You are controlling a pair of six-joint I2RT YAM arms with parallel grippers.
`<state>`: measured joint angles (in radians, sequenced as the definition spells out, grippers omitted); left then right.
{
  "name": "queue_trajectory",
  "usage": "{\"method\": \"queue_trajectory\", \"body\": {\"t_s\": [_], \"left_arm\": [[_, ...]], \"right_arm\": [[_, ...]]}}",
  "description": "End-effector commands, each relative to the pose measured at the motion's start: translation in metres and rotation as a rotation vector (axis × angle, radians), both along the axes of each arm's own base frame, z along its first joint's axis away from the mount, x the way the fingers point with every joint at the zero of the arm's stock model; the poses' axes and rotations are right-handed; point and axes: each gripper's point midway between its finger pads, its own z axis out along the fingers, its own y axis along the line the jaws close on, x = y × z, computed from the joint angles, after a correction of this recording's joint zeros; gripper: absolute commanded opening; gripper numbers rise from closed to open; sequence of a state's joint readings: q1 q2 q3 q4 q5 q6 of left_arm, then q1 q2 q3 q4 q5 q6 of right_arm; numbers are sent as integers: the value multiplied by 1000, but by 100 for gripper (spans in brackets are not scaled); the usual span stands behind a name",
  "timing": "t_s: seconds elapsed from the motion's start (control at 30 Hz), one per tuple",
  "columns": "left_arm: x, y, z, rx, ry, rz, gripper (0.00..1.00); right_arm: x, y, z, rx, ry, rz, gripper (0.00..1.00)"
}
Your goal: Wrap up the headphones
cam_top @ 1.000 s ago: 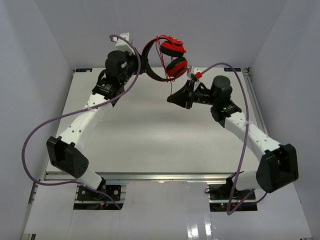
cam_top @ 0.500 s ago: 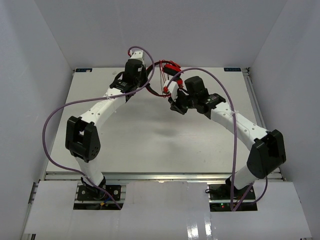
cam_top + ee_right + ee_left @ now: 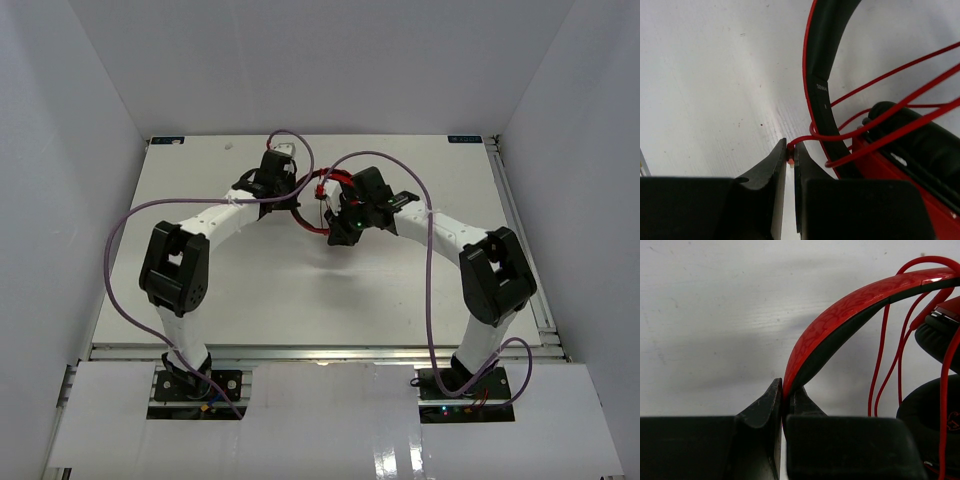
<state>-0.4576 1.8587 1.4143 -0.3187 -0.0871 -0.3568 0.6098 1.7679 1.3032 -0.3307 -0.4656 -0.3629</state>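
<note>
The headphones (image 3: 338, 179) had been lowered from the far wall toward the desk (image 3: 260, 290). The headband (image 3: 840, 315) was clenched by the left fingers (image 3: 760, 410) and the cable (image 3: 855, 135) pinched by the right fingers (image 3: 775, 165). Winding looked nearly finished.

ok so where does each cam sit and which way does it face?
Top external: fixed above and behind the bases, looking down on the table; both arms show whole, ends at the headphones.
Left wrist: on the left arm, looking along the left gripper, shut on the headband.
Right wrist: on the right arm, looking along the right gripper, shut on the red cable.
Shared: both wrist views show headband, cable and table.
</note>
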Motion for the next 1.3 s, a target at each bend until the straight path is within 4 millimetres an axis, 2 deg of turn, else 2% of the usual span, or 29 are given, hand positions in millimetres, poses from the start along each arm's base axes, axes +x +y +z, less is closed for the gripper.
{"method": "queue_trajectory", "body": {"t_s": [0.0,0.3,0.57,0.63,0.73,0.83,1.0,1.1,1.27], "left_arm": [[-4,-17,-7,-62,38,-49,0],[-1,-16,-55,26,132,-83,0],[3,-17,-75,60,181,-99,0],[3,-17,-77,66,187,-103,5],[2,-16,-76,75,195,-108,18],[2,-16,-74,77,196,-110,26],[-2,-15,-74,81,204,-110,29],[-3,-14,-75,81,210,-107,30],[-2,-15,-71,74,205,-103,38]], "right_arm": [[-3,19,-3,91,59,40,8],[4,20,-13,105,107,38,8],[6,15,-23,127,158,18,8],[6,15,-24,136,175,15,8],[6,16,-25,152,200,15,11],[4,19,-23,184,245,7,19],[5,16,-15,242,281,0,32],[9,15,-7,278,284,1,36],[16,16,1,326,299,-11,43]]}}
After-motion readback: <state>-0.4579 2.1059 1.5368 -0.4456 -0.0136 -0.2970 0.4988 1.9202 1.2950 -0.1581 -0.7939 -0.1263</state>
